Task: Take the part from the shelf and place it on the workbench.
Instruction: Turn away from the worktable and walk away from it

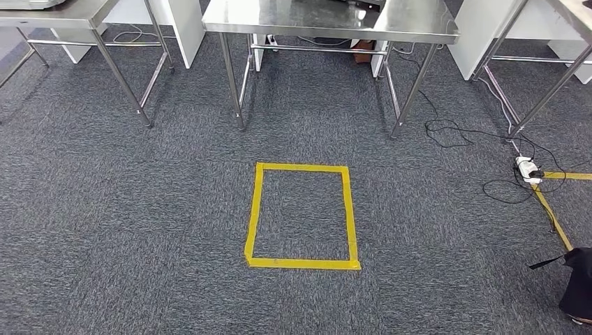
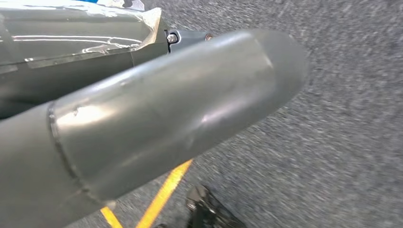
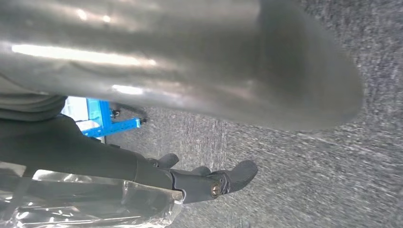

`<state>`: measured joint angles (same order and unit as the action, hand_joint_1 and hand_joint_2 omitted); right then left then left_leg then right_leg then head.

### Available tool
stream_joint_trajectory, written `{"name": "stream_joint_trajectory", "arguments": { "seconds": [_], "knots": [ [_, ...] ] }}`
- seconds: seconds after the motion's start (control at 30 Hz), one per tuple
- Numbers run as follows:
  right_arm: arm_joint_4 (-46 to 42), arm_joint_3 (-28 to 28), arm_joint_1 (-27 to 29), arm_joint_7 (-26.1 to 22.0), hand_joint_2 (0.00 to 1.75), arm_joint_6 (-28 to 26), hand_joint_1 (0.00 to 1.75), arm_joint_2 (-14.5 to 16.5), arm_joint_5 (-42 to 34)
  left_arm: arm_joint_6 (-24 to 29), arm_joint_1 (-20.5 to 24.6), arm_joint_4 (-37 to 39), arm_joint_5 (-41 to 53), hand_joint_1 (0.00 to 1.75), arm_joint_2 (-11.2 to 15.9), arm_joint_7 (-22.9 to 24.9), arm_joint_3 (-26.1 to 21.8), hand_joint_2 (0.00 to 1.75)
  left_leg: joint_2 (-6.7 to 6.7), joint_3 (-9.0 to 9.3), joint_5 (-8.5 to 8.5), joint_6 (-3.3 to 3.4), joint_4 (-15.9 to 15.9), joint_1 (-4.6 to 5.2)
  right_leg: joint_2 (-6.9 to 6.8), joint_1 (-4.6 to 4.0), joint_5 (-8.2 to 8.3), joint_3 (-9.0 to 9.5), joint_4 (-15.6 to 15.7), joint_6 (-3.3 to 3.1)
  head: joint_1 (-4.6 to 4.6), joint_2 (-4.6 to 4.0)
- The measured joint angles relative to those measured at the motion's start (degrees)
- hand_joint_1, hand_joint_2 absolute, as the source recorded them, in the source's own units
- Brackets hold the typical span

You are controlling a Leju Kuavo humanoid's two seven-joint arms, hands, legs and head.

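My hands are wrapped in clear, shiny plastic. In the right wrist view my right hand (image 3: 190, 61) is open and empty, thick grey thumb on one side and dark fingers (image 3: 209, 183) stretched along the wrap. In the left wrist view my left hand is open and empty, with its big grey thumb and a dark finger beside the plastic. The steel workbench (image 1: 328, 21) stands ahead in the head view, across grey carpet.
A yellow tape rectangle (image 1: 301, 215) marks the carpet before the workbench. Steel tables (image 1: 77, 14) stand left and right. Cables and a white power strip (image 1: 527, 169) lie at right, near a dark object (image 1: 579, 283). A blue frame (image 3: 102, 121) stands behind.
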<state>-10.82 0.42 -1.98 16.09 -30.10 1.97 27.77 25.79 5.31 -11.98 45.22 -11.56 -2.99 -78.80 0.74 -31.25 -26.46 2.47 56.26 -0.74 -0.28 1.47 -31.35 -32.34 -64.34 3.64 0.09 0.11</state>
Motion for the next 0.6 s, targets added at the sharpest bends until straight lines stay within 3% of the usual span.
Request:
{"name": "stream_joint_trajectory", "arguments": {
  "seconds": [0.07, 0.1, 0.2, 0.33, 0.43, 0.6],
  "knots": [
    [0.0, 0.0, -0.1, 0.0, 0.00, 0.0, 0.00, 0.0, 0.0, 0.0, 0.0, 0.0, 0.3, 0.00, 0.0, 0.3, 0.4, 0.00, 0.02, -0.13, 0.37, -0.62, 0.2, 0.19, 0.10, 0.08, 1.54, 4.67, 7.6, 0.07, -0.06, 0.00],
    [0.1, 0.0, -0.1, 0.0, 0.00, 0.0, 0.00, 0.0, 0.0, 0.0, 0.0, 0.1, 0.4, 0.00, 0.1, 0.4, 0.5, 0.00, 0.01, -0.18, 0.41, -0.61, 0.3, 0.27, 0.14, 0.08, 1.81, 5.36, 9.1, -0.17, -0.10, 0.00],
    [0.2, 0.0, 0.2, 0.2, 0.00, 0.1, 0.00, 0.1, -0.1, -0.1, -0.1, 0.1, 1.0, 0.00, 0.4, 1.0, 1.0, 0.00, -0.11, -0.38, 0.67, 0.02, 0.4, 0.15, 0.14, -0.28, 2.16, 5.18, 9.4, -0.80, -0.27, 0.00],
    [0.3, -0.6, 0.2, 0.7, 0.00, 0.1, 0.00, 0.3, -0.7, -0.5, -0.3, 0.2, 2.0, 0.00, 0.4, 1.8, 1.9, 0.00, -0.20, -0.40, 1.44, -0.86, -0.1, -0.33, 0.09, -0.87, 2.55, 4.92, 9.4, -1.54, -0.30, 0.00],
    [0.3, -1.3, 0.3, 1.0, 0.00, -0.1, 0.00, 0.7, -1.7, -0.5, -0.3, 0.2, 2.4, 0.00, 0.5, 2.1, 2.3, 0.00, -0.22, -0.57, 1.62, -1.15, -0.1, -0.42, 0.08, -0.84, 2.76, 4.74, 9.4, -1.75, -0.32, 0.00],
    [0.3, -3.1, 0.4, 0.4, 0.00, -0.8, 0.00, 1.3, -3.6, -0.5, -0.3, 0.2, 2.6, 0.00, 0.7, 2.3, 2.7, 0.00, -0.25, -0.96, 1.53, -0.95, 0.3, -0.30, 0.07, -0.70, 2.92, 4.60, 9.5, -1.60, -0.32, 0.00]
  ]
}}
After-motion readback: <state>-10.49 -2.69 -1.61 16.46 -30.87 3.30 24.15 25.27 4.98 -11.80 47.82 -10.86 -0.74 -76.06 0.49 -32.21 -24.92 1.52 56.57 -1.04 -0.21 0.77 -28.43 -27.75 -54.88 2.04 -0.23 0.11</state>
